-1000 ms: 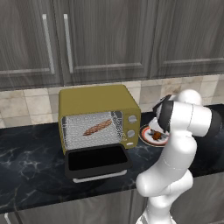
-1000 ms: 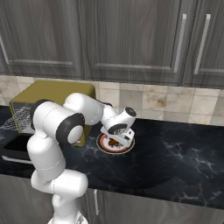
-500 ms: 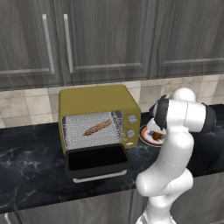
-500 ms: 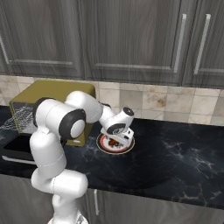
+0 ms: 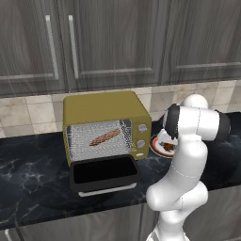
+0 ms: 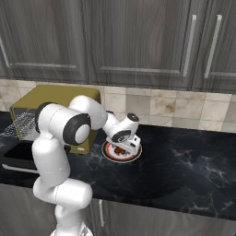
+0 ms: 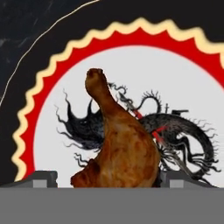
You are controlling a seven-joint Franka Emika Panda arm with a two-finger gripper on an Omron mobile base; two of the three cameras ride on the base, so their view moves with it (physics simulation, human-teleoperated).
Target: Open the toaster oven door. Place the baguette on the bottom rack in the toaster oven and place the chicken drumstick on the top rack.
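The chicken drumstick (image 7: 120, 148) lies on a round plate (image 7: 57, 105) with a red, scalloped rim and a dark dragon print, thick end toward my claw (image 7: 113, 181), narrow bone end pointing away. My two fingertips (image 7: 41, 178) stand spread on either side of the meaty end, not yet pinching it; I cannot tell whether they touch the skin.

The drumstick looks light and fairly stiff, but its browned skin reads as glossy, and the shape tapers, so I judge it could squirt out of a grip set too near the bone. The broad middle of the meat, where my fingertips now flank it, seems the surest place to take hold.

The plate sits on the dark marbled tabletop (image 6: 184, 156), just beside the knob side of the toaster oven (image 5: 101, 110). The toaster oven door (image 5: 104, 172) hangs folded down and open, and the baguette (image 5: 105, 137) already rests on a wire shelf inside; from here I cannot say for certain which rack it is on. The drumstick has yet to go in.

My white arm bends down over the plate, with grey cabinets and tiled wall behind.
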